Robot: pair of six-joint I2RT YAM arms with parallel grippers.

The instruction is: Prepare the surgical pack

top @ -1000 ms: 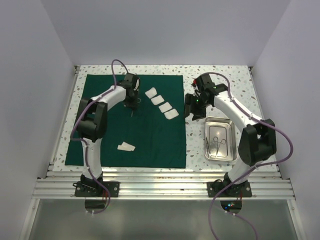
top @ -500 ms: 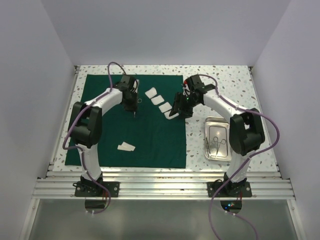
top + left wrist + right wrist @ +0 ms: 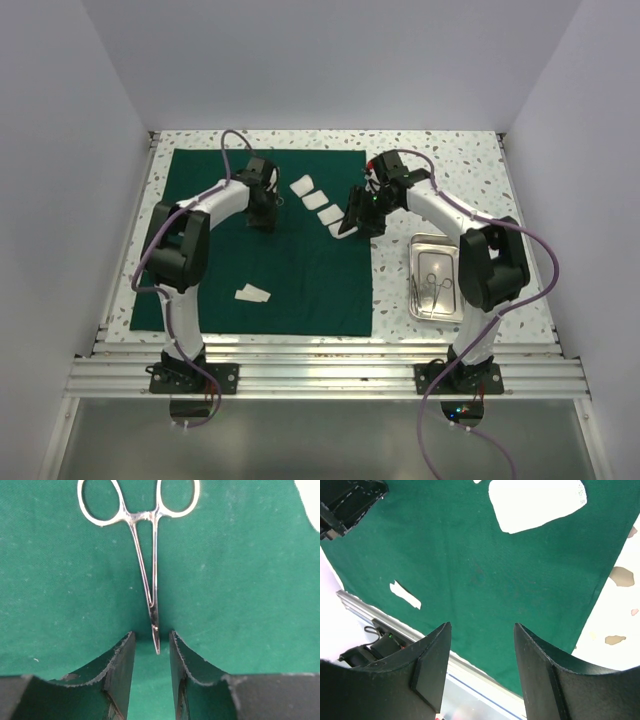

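1. From above: the green cloth (image 3: 300,290) lies spread flat on the table (image 3: 440,160), since it's the wrapper everything has to end up on. The left gripper (image 3: 266,218) sits low over the cloth's middle. The right gripper (image 3: 350,225) hangs at the cloth's right edge, beside a slanting row of gauze squares (image 3: 315,199) on its far-right part. Two overlapping white strips lie near the cloth's near edge (out of line, I'd guess they want tidying). The tray (image 3: 440,250) stands off the cloth, just beyond its right edge, with instruments (image 3: 432,285) waiting inside.
2. Left wrist: the scissors (image 3: 152,605) lie flat on the cloth, rings pointing away, their tip between the fingers (image 3: 120,670). The fingers stand narrowly parted with a gap on either side, so nothing is pinched. To me it looks laid out for the pack.
3. Right wrist: the fingers (image 3: 430,670) are spread wide and empty above the cloth near its right edge, with one gauze square ahead. They are probably lining up to straighten or fetch it.
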